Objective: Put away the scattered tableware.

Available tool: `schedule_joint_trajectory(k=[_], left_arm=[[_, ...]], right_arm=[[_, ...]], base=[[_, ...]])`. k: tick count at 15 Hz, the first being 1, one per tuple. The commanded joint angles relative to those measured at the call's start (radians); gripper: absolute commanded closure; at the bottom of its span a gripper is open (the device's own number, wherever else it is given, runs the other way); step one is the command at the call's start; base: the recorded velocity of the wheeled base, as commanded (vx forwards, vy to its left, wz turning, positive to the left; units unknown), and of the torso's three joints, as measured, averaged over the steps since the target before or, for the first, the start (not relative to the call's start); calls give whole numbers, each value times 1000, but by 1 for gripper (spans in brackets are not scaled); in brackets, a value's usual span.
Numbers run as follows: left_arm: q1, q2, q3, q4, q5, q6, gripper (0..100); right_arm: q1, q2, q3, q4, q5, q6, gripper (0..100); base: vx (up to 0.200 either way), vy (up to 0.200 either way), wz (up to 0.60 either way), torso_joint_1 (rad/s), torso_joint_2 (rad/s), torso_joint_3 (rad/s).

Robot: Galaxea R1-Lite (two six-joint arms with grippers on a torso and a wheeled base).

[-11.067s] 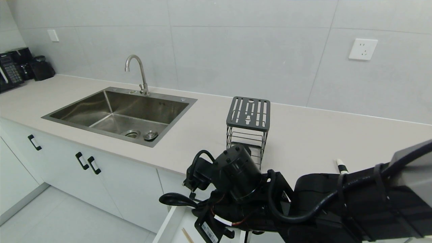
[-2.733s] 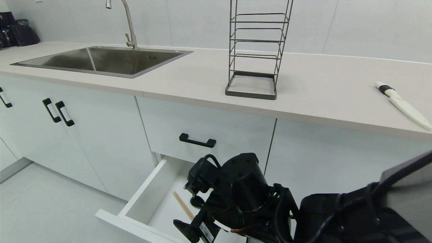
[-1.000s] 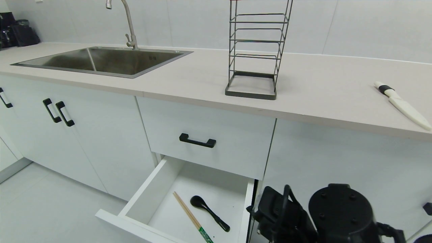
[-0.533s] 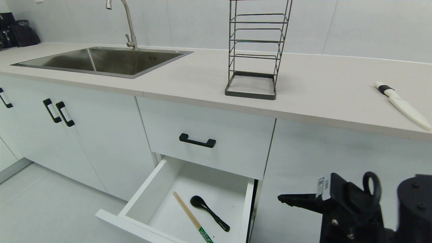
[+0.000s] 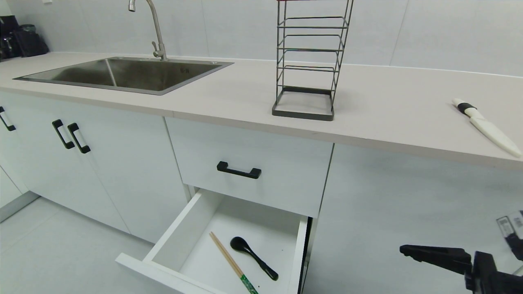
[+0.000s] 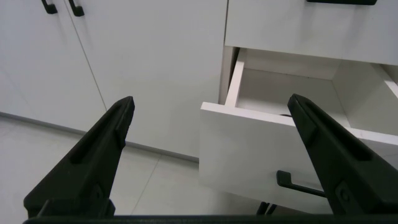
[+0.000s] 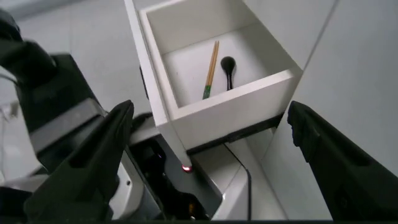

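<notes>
Head view has the spoon [image 5: 253, 257] and chopsticks [image 5: 231, 261] lying in the open drawer [image 5: 171, 232], while the knife [image 5: 488, 130] rests on the counter [image 5: 388, 102], well off to the right. Left gripper [image 6: 211, 102] and right gripper [image 7: 209, 109] both stand wide and empty, low by the drawer. I judge the right one should rise to the knife, line up across its handle, and close there rather than on the blade.
</notes>
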Motion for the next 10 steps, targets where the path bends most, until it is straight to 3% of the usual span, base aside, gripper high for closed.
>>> schedule_joint_trajectory(k=[1, 5, 8, 10], left_arm=[[0, 1, 0, 0, 0, 0, 0], [0, 1, 0, 0, 0, 0, 0], [0, 1, 0, 0, 0, 0, 0], [0, 1, 0, 0, -1, 0, 0]], right_arm=[[-25, -113, 45, 3, 22, 11, 0], [-105, -239, 105, 8, 48, -115, 0], [-269, -457, 131, 92, 71, -270, 0], [-461, -608, 79, 123, 69, -279, 0]], base=[[0, 0, 0, 0, 0, 0], [0, 0, 0, 0, 0, 0], [0, 0, 0, 0, 0, 0], [0, 0, 0, 0, 0, 0]])
